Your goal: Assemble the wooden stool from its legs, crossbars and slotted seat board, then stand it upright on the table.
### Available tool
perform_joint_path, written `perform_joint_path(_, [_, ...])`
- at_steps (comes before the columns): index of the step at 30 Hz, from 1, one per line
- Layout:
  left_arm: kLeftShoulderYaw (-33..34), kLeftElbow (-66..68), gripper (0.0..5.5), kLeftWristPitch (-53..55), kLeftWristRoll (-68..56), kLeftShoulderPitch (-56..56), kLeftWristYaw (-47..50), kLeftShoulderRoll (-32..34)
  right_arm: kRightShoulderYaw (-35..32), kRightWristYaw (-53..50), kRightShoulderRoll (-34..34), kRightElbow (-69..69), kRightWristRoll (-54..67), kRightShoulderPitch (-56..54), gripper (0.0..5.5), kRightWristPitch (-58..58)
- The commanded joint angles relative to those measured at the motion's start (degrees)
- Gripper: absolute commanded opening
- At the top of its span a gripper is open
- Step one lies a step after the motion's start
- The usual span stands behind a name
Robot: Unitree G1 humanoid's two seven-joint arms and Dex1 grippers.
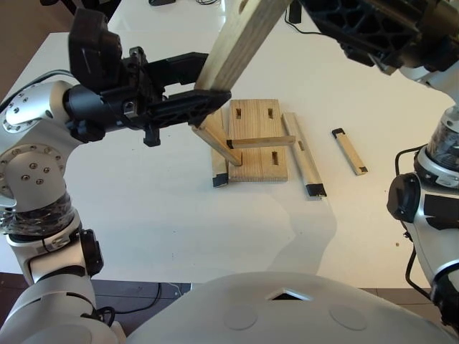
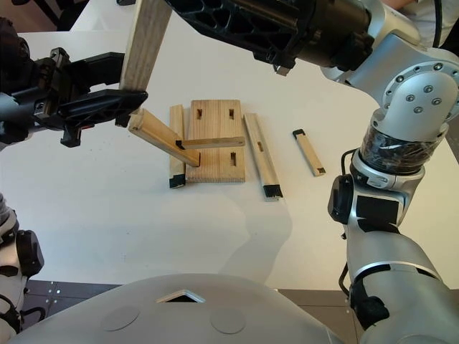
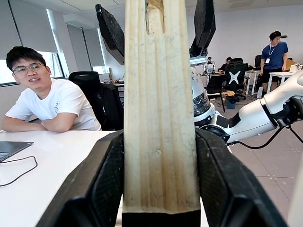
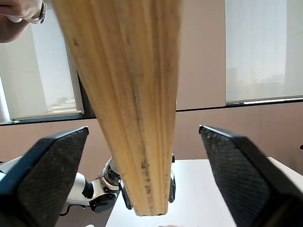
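White table [image 1: 143,208]; left tool [image 1: 205,86] clamps leg [image 1: 240,43], top cut off.

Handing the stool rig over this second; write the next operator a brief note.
Left pincer: shut on the held leg near its lower end, above the table.
Right pincer: open around it higher up.
Slotted seat board lies flat, a left leg and right leg beside it, a leg standing in one slot with a crossbar jutting from it, a short crossbar farther right.
Done: one leg in the board, a crossbar in that leg.
Left: rest of the assembly, then stand it upright.
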Motion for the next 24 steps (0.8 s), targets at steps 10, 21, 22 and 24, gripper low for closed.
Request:
perform_joint_path(10, [-3.2,-0.6,2.02,-2.4,2.1,2.0,-2.5,2.9,4.3,5.0,-2.0,-2.3,-3.8,-2.7,4.31,-1.5])
perform_joint_path(21, [-4.7,-1.1,2.02,-3.8,4.1,4.4,-4.8,4.6,4.8,5.9,-2.7,-3.0,-5.7,-1.7,2.71,-2.6])
perform_joint_path(22, [-5.1,-1.1,2.02,-3.9,4.4,4.4,-5.1,4.9,4.9,6.2,-2.9,-3.1,-5.9,-1.5,2.59,-2.6])
perform_joint_path(24, [-5.6,-0.9,2.02,-4.3,4.9,4.5,-5.5,5.2,5.0,6.4,-3.1,-3.5,-6.0,-1.2,2.32,-2.7])
